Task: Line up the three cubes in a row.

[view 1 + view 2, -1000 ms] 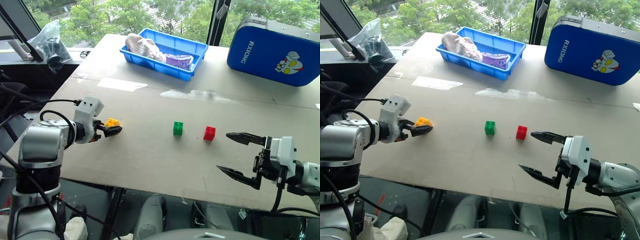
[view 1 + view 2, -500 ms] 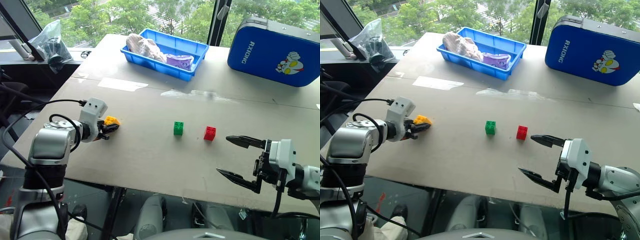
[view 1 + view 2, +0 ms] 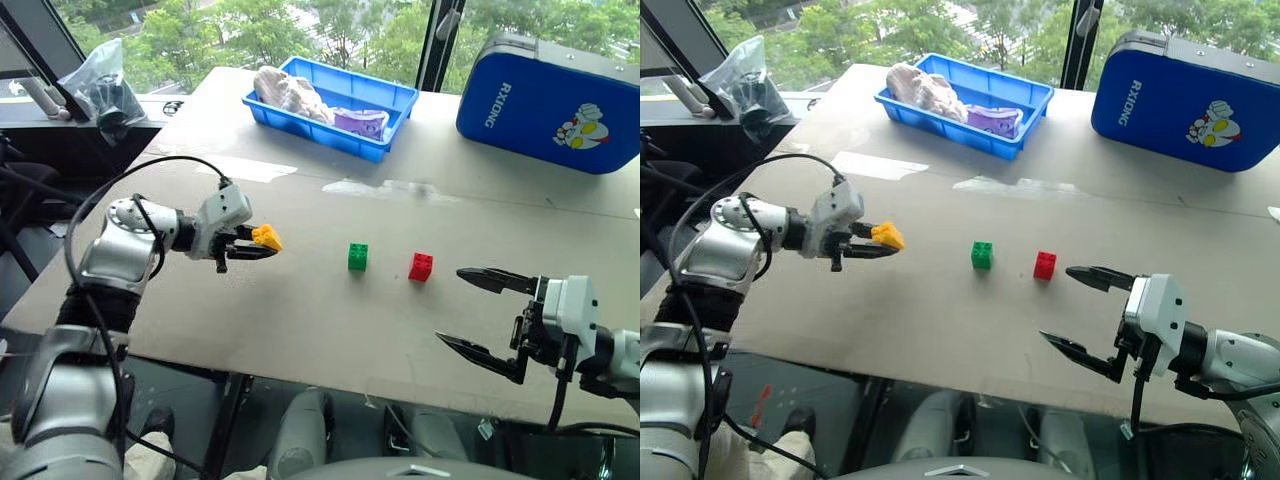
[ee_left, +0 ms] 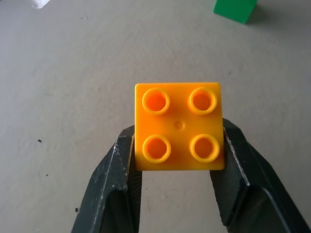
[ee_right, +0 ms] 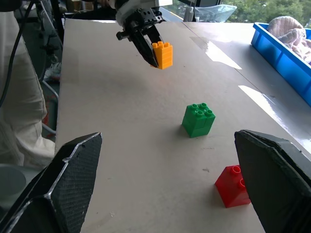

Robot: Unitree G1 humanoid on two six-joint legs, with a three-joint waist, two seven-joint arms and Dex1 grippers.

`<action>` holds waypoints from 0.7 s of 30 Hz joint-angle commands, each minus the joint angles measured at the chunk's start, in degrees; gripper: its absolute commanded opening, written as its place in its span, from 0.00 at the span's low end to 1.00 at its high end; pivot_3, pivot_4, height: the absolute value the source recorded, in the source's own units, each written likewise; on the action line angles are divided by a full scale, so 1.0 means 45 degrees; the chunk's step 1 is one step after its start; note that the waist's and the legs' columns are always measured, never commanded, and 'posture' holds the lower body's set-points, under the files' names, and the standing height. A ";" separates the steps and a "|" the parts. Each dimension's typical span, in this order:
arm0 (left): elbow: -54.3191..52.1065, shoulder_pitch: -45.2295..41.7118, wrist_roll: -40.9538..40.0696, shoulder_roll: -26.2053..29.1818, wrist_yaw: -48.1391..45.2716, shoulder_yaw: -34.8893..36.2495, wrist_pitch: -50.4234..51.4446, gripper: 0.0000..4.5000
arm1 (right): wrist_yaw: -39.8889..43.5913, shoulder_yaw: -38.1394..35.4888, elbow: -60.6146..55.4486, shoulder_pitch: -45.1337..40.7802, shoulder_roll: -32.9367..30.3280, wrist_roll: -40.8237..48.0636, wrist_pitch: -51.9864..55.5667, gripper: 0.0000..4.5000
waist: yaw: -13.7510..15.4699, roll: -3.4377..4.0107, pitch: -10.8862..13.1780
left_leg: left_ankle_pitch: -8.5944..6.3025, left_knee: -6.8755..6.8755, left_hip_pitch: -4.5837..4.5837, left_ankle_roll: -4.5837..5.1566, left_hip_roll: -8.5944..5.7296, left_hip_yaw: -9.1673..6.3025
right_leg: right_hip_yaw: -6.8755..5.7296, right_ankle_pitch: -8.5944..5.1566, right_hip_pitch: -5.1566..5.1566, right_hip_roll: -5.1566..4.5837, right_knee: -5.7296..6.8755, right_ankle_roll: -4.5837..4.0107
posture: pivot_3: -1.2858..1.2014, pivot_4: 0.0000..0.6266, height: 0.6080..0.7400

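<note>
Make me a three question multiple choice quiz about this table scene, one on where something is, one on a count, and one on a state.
1. Where is the green cube?
A. in the blue tray
B. on the table, between the yellow and red cubes
C. in the right gripper

2. How many cubes rest on the table?
A. two
B. three
C. one

3. The left gripper is:
A. open and empty
B. shut on the red cube
C. shut on the yellow cube

Answers: B, green sits left of the red cube; A, the yellow cube is lifted; C, the fingers clamp its sides.

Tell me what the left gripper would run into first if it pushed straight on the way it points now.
Probably the green cube: the left gripper, holding the yellow cube, aims roughly at it across bare table. Depth unclear; it may touch the tabletop first.
</note>
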 commanded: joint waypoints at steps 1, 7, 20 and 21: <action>0.2640 -0.1581 0.0992 -0.0592 -0.1037 -0.0706 -0.2987 0.29 | -0.0007 -0.0497 -0.0429 -0.0099 -0.0219 0.0314 0.0030 1.00 | -0.0005 -0.0001 0.0000 | -0.0001 0.0000 0.0001 0.0003 -0.0005 0.0007 | -0.0007 0.0001 0.0001 0.0001 -0.0002 0.0002 | 0.52 0.24 1.00; 0.5140 -0.2910 0.1538 -0.1756 -0.2057 -0.1075 -0.5182 0.29 | -0.0217 -0.0635 -0.0752 0.0036 -0.0284 0.0442 0.0198 1.00 | -0.0055 -0.0005 0.0002 | -0.0002 0.0001 -0.0004 0.0006 -0.0010 0.0013 | -0.0006 0.0023 -0.0002 0.0011 -0.0001 0.0043 | 0.52 0.24 1.00; 0.7134 -0.4146 0.2550 -0.2734 -0.2640 -0.1190 -0.7023 0.29 | -0.0558 -0.1051 -0.1302 0.0490 -0.0290 0.0602 0.0465 1.00 | -0.0054 -0.0008 0.0002 | -0.0002 0.0004 -0.0007 0.0007 -0.0004 0.0003 | -0.0021 0.0017 -0.0002 0.0015 0.0001 0.0056 | 0.52 0.24 1.00; 0.7239 -0.4197 0.2582 -0.2775 -0.2656 -0.1169 -0.7031 0.29 | -0.0572 -0.1059 -0.1312 0.0501 -0.0293 0.0611 0.0472 1.00 | -0.0056 -0.0008 0.0002 | -0.0003 0.0004 -0.0007 0.0007 -0.0004 0.0003 | -0.0019 0.0018 -0.0002 0.0015 0.0001 0.0057 | 0.52 0.24 1.00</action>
